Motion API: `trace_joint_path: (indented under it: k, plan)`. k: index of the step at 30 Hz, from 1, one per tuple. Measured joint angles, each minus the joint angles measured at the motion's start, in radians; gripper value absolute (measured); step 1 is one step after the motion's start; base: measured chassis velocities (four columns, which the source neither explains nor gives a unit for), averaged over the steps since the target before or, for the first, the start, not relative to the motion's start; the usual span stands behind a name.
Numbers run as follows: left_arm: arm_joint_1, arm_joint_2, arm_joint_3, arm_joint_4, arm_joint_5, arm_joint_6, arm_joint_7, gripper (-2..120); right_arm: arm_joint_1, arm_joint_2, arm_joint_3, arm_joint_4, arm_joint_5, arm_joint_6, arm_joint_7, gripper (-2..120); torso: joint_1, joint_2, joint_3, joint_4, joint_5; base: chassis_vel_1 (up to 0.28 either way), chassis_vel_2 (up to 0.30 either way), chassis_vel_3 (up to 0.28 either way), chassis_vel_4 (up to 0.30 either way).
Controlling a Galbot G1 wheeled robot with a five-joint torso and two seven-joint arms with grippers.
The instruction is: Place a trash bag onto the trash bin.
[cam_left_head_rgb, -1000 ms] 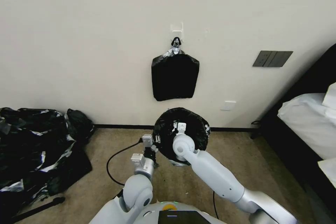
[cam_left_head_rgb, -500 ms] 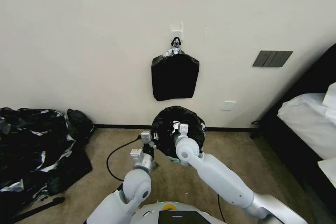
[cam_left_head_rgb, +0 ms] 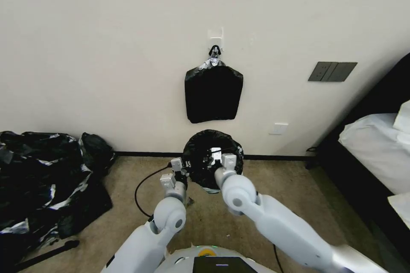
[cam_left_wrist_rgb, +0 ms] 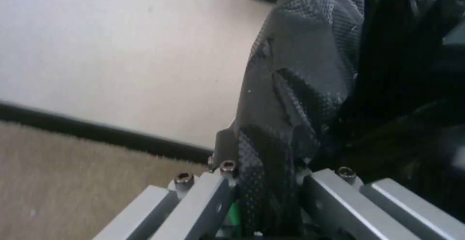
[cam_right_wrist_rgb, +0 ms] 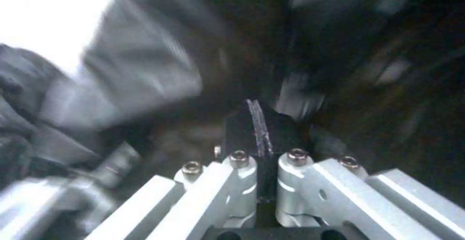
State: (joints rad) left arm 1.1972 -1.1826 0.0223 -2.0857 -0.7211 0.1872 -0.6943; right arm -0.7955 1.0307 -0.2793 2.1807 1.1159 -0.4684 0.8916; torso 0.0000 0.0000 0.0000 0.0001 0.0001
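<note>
Head view: the bag (cam_left_head_rgb: 212, 155) is seen as a rounded, wrinkled black mass on the floor close to the wall (cam_left_head_rgb: 106, 51), directly below the flat stack of bags (cam_left_head_rgb: 213, 94) hung from a clip (cam_left_head_rgb: 215, 52). The bag is draped over the bin; only a small pale sliver of the bin (cam_left_head_rgb: 210, 189) is visible under the bag's lower edge.

Left gripper (cam_left_head_rgb: 184, 168) is located at the bag's left side. In the left wrist view the left gripper (cam_left_wrist_rgb: 269, 167) is seen clamped on a fold of the bag (cam_left_wrist_rgb: 300, 87), with textured black film pinched between the jaws. Carpet (cam_left_wrist_rgb: 72, 174) and a dark baseboard (cam_left_wrist_rgb: 97, 132) are visible beside it.

Right gripper (cam_left_head_rgb: 217, 158) is located over the middle of the bag, near the left gripper. In the right wrist view the right gripper (cam_right_wrist_rgb: 259, 131) is seen closed, its dark pads (cam_right_wrist_rgb: 242, 127) pressed together; the surrounding bag (cam_right_wrist_rgb: 145, 76) is blurred.

Also noted: a heap of black plastic (cam_left_head_rgb: 42, 179) on the carpet at far left, a black cable (cam_left_head_rgb: 143, 187) looping from the left gripper beside the left arm, a grey wall plate (cam_left_head_rgb: 332, 71) and a bed (cam_left_head_rgb: 376, 149) at right.
</note>
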Motion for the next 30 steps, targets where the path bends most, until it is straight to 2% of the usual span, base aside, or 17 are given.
trace_joint_path:
  k: [3, 5, 8, 9, 12, 13, 15, 17, 19, 22, 26, 27, 29, 30]
  plan:
    - [-0.019, 0.003, -0.001, 0.005, -0.082, 0.037, -0.057, 1, -0.035, -0.068, 0.079, 0.096, -0.019, 0.008, -0.048, 0, 0.0, 0.0, 0.0, -0.0003, 0.0002, 0.0, 0.0, 0.0, 0.0]
    - [-0.023, 0.002, -0.001, 0.007, -0.1, 0.044, -0.07, 1, -0.042, -0.08, 0.098, 0.118, -0.021, 0.016, -0.064, 0, 0.0, 0.0, 0.0, -0.0003, 0.0001, 0.0, 0.0, 0.0, 0.0]
    - [-0.034, 0.007, -0.002, 0.009, -0.211, 0.098, -0.145, 1, -0.075, -0.14, 0.18, 0.21, -0.073, 0.077, -0.138, 0, 0.0, 0.0, 0.0, 0.0, 0.0001, 0.0, 0.0, 0.0, 0.0]
    - [-0.034, 0.007, -0.002, 0.009, -0.211, 0.098, -0.145, 1, -0.075, -0.14, 0.18, 0.21, -0.073, 0.077, -0.138, 0, 0.0, 0.0, 0.0, 0.0, 0.0001, 0.0, 0.0, 0.0, 0.0]
    - [-0.041, 0.013, 0.006, -0.018, -0.337, 0.145, -0.233, 1, -0.117, -0.172, 0.271, 0.274, -0.141, 0.118, -0.167, 2, 0.0, 0.0, 0.0, 0.0, 0.0001, 0.0, 0.0, 0.0, 0.0]
    - [-0.041, 0.013, 0.006, -0.018, -0.337, 0.145, -0.233, 1, -0.117, -0.172, 0.271, 0.274, -0.141, 0.118, -0.167, 2, 0.0, 0.0, 0.0, 0.0, 0.0001, 0.0, 0.0, 0.0, 0.0]
    - [-0.041, 0.022, 0.013, -0.033, -0.381, 0.163, -0.271, 1, -0.157, -0.178, 0.349, 0.305, -0.16, 0.123, -0.176, 12, 0.0, 0.0, 0.0, -0.0002, 0.0, 0.0, 0.0, 0.0, 0.0]
    - [-0.041, 0.026, 0.015, -0.04, -0.402, 0.171, -0.29, 1, -0.178, -0.178, 0.382, 0.312, -0.175, 0.128, -0.186, 15, 0.0, 0.0, 0.0, -0.0001, 0.0, 0.0, 0.0, 0.0, 0.0]
    - [-0.038, 0.035, 0.015, -0.054, -0.457, 0.189, -0.324, 1, -0.237, -0.174, 0.454, 0.314, -0.242, 0.155, -0.223, 25, 0.0, 0.0, 0.0, -0.0002, 0.0002, 0.0, 0.0, 0.0, 0.0]
    - [-0.032, 0.038, 0.015, -0.056, -0.466, 0.195, -0.329, 1, -0.267, -0.169, 0.487, 0.316, -0.271, 0.162, -0.241, 32, 0.0, 0.0, 0.0, -0.0001, -0.0001, 0.0, 0.0, 0.0, 0.0]
    - [-0.021, 0.048, 0.027, -0.047, -0.472, 0.206, -0.331, 1, -0.38, -0.137, 0.569, 0.325, -0.35, 0.172, -0.275, 52, 0.0, 0.0, 0.0, 0.0, 0.0, 0.0, 0.0, 0.0, 0.0]
    - [-0.021, 0.048, 0.027, -0.047, -0.472, 0.206, -0.331, 1, -0.38, -0.137, 0.569, 0.325, -0.35, 0.172, -0.275, 52, 0.0, 0.0, 0.0, 0.0, 0.0, 0.0, 0.0, 0.0, 0.0]
    - [-0.022, 0.048, 0.033, -0.041, -0.472, 0.209, -0.335, 1, -0.427, -0.125, 0.601, 0.325, -0.386, 0.177, -0.292, 61, 0.0, 0.0, 0.0, -0.0001, 0.0, 0.0, 0.0, 0.0, 0.0]
    - [-0.025, 0.047, 0.038, -0.044, -0.472, 0.212, -0.341, 1, -0.461, -0.118, 0.62, 0.325, -0.406, 0.178, -0.297, 68, 0.0, 0.0, 0.0, -0.0001, -0.0002, 0.0, 0.0, 0.0, 0.0]
